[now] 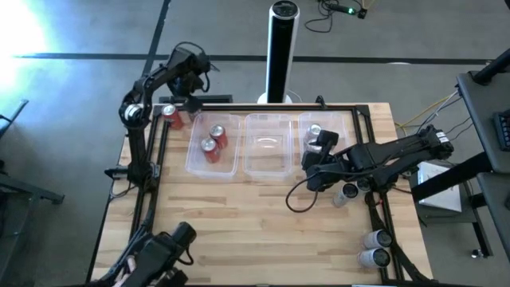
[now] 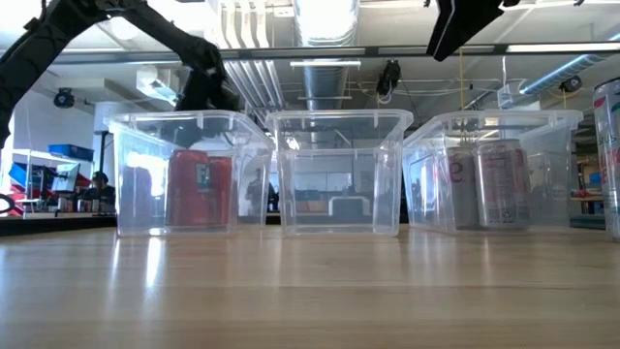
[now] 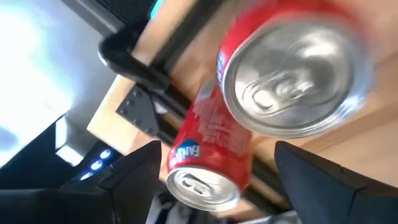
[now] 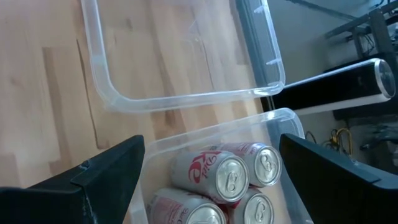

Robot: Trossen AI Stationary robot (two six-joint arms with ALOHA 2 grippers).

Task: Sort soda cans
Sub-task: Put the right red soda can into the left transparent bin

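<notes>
Two red soda cans [image 1: 172,115] stand at the table's far left corner, beside the left clear tub [image 1: 194,163]. My left gripper [image 1: 190,104] hovers open over them. In the left wrist view one red can [image 3: 292,68] is close and blurred, and the other [image 3: 208,155] shows between the fingers, untouched as far as I can see. Two more red cans [image 1: 213,140] stand in the left tub. My right gripper [image 1: 317,151] hangs open above the right tub [image 4: 273,121], which holds several silver cans [image 4: 219,178]. The middle tub [image 1: 267,169] has nothing in it.
Four silver cans [image 1: 347,194], [image 1: 375,237], [image 1: 373,257] are on the table's right side, near the right arm's base. A black frame rail [image 3: 134,59] runs along the far left edge beside the red cans. Bare wood [image 1: 255,231] lies in front of the tubs.
</notes>
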